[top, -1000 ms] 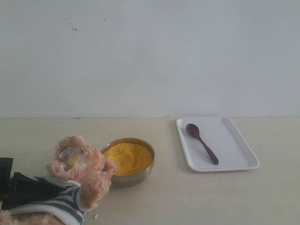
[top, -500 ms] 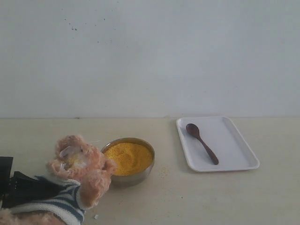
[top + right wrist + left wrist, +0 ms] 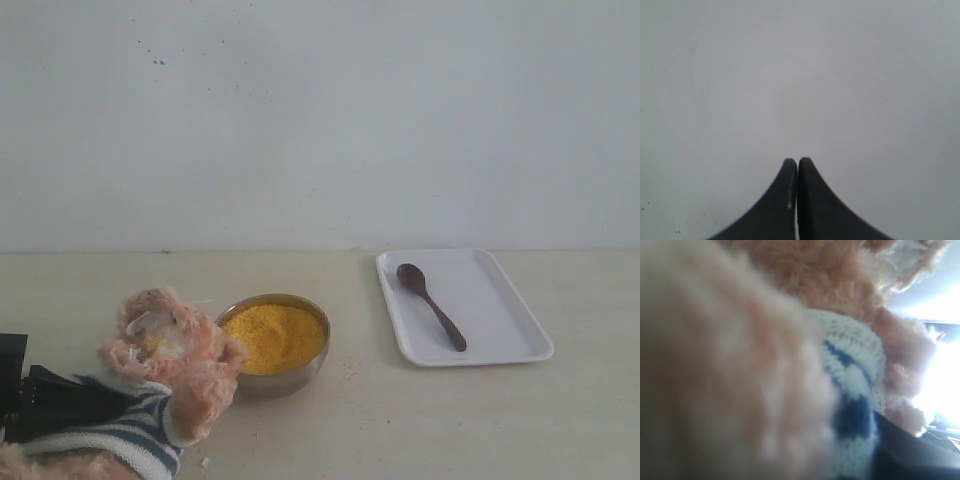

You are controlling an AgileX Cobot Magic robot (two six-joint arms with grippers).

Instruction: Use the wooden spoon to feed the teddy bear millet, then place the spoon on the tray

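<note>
Holding: left gripper is clamped on the teddy bear at the striped shirt, low left corner of ext. view; its black fingers cross the torso, narrow gap w/ plush btwn them.
Close-up: left wrist view is filled w/ fur and blue-white knit, very near & blurred; one dark finger shows at the frame edge, against the shirt.
Pose: teddy bear tilted, head up & leaning toward the bowl; one paw touches or overlaps the bowl's left rim, can't tell which. Yellowish patch on its muzzle.
Food: millet heaped in the bowl, approx. level w/ the rim; a few loose grains on the table just rt of the bowl.
Tool: spoon lies inside the tray, in its left half, scoop end toward the wall, handle slanting toward the front-rt.
Placement: tray sits flat on the table, rt of the bowl & apart from it; bowl stands btwn teddy bear and tray.
Other arm: right gripper shows in its own wrist view only; fingertips pressed together, nothing btwn them, facing a plain pale surface.
</note>
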